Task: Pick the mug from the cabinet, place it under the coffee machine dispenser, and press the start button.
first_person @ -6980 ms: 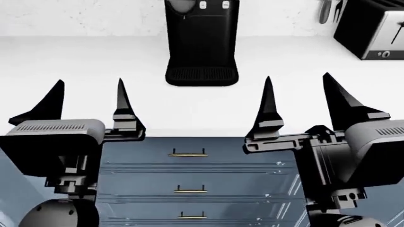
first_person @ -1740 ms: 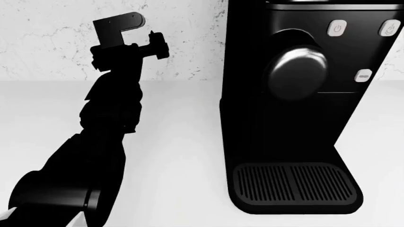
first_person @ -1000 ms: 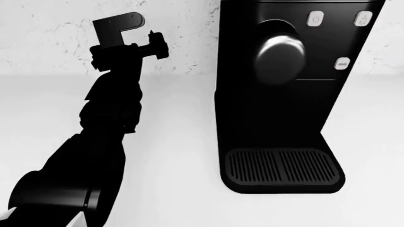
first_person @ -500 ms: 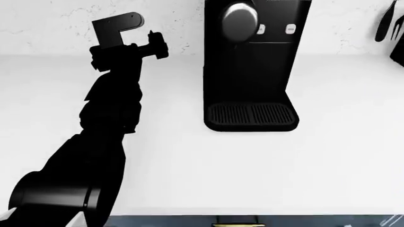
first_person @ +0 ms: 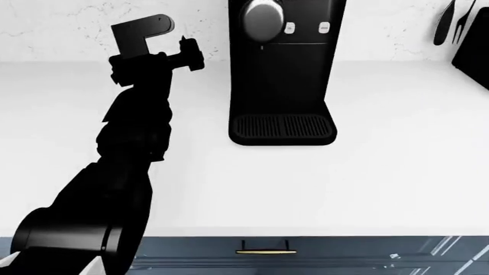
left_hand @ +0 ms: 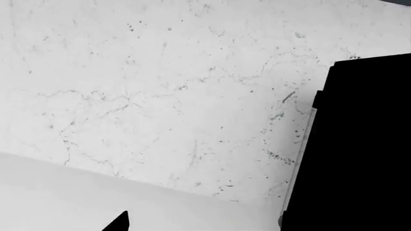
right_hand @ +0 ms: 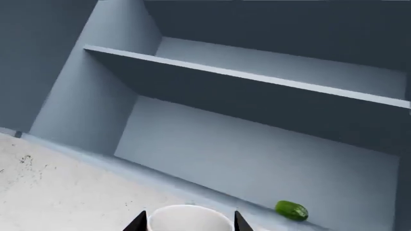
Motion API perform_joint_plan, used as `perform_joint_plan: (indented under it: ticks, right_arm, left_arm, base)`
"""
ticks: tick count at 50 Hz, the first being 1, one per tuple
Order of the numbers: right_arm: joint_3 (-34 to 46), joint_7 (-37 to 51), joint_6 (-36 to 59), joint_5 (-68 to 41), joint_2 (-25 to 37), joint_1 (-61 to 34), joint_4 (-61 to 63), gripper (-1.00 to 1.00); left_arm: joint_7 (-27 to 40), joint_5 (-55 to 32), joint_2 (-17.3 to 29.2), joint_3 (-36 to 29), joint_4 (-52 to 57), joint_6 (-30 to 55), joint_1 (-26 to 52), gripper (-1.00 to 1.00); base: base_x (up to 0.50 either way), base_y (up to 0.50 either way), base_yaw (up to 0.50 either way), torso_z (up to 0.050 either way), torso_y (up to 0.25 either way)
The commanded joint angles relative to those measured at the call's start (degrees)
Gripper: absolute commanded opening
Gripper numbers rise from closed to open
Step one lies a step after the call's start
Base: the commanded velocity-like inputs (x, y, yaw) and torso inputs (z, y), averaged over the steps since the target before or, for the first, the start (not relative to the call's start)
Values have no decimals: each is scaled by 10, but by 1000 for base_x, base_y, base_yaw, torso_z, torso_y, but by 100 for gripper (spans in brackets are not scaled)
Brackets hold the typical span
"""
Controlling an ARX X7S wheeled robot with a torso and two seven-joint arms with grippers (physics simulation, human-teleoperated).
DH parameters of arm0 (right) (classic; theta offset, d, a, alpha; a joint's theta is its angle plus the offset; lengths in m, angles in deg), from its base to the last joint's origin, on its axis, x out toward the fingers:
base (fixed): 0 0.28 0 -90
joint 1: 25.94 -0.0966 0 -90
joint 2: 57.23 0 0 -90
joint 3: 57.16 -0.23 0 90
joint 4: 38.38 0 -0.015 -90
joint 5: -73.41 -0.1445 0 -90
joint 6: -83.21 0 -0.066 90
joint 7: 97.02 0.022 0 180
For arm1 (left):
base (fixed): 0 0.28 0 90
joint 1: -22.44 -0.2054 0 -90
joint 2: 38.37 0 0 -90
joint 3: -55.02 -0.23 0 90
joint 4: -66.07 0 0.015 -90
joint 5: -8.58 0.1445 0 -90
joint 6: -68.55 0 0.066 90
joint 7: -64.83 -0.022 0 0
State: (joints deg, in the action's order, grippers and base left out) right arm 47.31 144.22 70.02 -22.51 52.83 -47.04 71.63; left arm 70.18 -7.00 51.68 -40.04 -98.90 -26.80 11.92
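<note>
No readable text anywhere; the coffee machine (first_person: 281, 69) buttons bear only indistinct icons.

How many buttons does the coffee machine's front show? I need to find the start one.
2 buttons: one right beside the coffee machine dispenser, the other further toward the machine's right edge. More may sit above the head view's top edge.

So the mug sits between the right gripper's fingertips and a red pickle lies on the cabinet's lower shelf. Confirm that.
One thing is off: the pickle is green, not red, as the right wrist view shows. The rest holds: the mug sits between the right gripper fingertips, and the pickle lies on the lower shelf of the cabinet.
</note>
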Motion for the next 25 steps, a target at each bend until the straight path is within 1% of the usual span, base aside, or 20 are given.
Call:
perform_joint_plan:
  ticks: [1, 5, 9, 18, 25]
  right_arm:
    - [-21, 57, -26, -50, 35, 148, 100, -100]
    - [-29, 71, -38, -65, 48, 198, 129, -100]
    - [-38, 67, -45, -58, 57, 253, 155, -100]
    - [-57, 21, -48, 5, 70, 375, 224, -100]
    - [-73, -32, -57, 64, 77, 445, 260, -100]
  left_arm:
    - [0, -1, 0, -1, 0, -2, 0, 100]
    - [-1, 0, 0, -1, 0, -3, -1, 100]
    - [-2, 0, 0, -2, 0, -3, -1, 100]
    - [-2, -2, 0, -5, 0, -3, -1, 100]
    - [-3, -2, 0, -6, 0, -4, -1, 100]
  base:
    - [0, 0, 0, 0, 0]
    - [0, 0, 0, 0, 0]
    - [0, 0, 0, 0, 0]
    - [0, 0, 0, 0, 0]
    - [0, 0, 0, 0, 0]
